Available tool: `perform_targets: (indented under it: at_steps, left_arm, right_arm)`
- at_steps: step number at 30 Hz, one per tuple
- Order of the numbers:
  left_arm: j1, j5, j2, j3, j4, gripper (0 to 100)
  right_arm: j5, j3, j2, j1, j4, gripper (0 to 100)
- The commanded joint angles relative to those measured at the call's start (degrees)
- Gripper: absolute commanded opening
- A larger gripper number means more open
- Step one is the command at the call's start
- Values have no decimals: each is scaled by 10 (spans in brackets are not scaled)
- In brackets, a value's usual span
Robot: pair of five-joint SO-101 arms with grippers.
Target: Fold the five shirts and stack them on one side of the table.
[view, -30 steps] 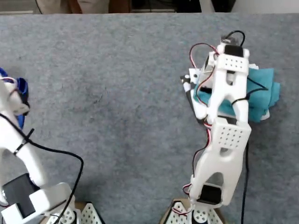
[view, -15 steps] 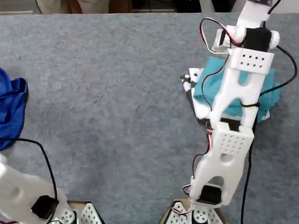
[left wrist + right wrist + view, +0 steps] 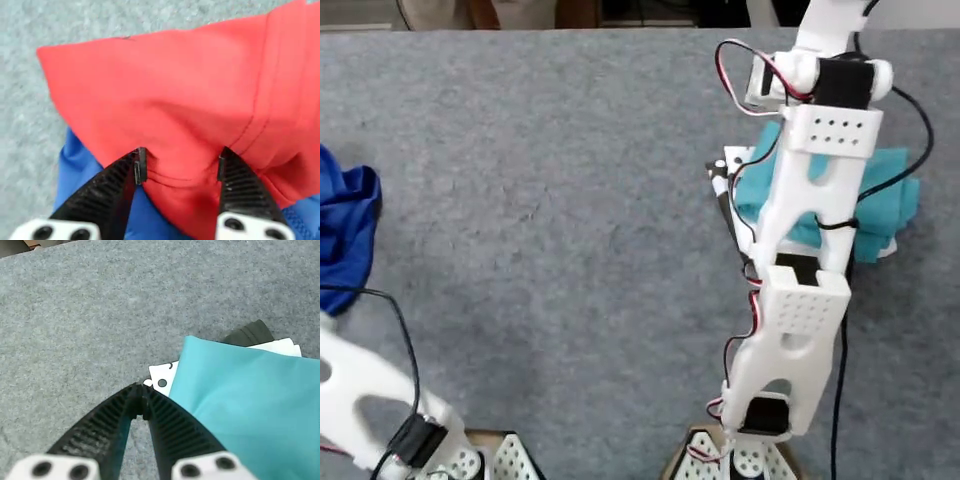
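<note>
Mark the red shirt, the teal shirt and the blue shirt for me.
red shirt (image 3: 175, 90), left wrist view, middle of the cloth
teal shirt (image 3: 240, 400), right wrist view, flat top face
blue shirt (image 3: 345, 232), high view, bunched middle

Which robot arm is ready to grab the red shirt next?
Left. The left pincer is open with the soft red cloth shirt between its tips, lying on a blue shirt. The right pincer is shut and empty, far off by the folded teal shirt.

Left gripper (image 3: 182, 162): I see jaws spread across a red shirt (image 3: 190, 90) fold, apparently touching. Blue shirt (image 3: 80, 165) beneath, grey desk (image 3: 25, 100) beyond.
</note>
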Motion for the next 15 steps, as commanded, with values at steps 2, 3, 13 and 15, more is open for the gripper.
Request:
perform_targets:
  at_steps: [2, 3, 13, 15]
  left_arm:
    - [12, 4, 37, -108, -6, 153]
    - [11, 4, 38, -113, 1, 127]
    - [62, 4, -125, -113, 128, 18]
    - [85, 5, -160, -113, 164, 18]
  right_arm:
    - [-7, -24, -36, -5, 13, 3]
    - [-7, -25, -36, -6, 13, 3]
    - [-5, -23, -76, -7, 13, 3]
    - [-4, -23, -96, -7, 13, 3]
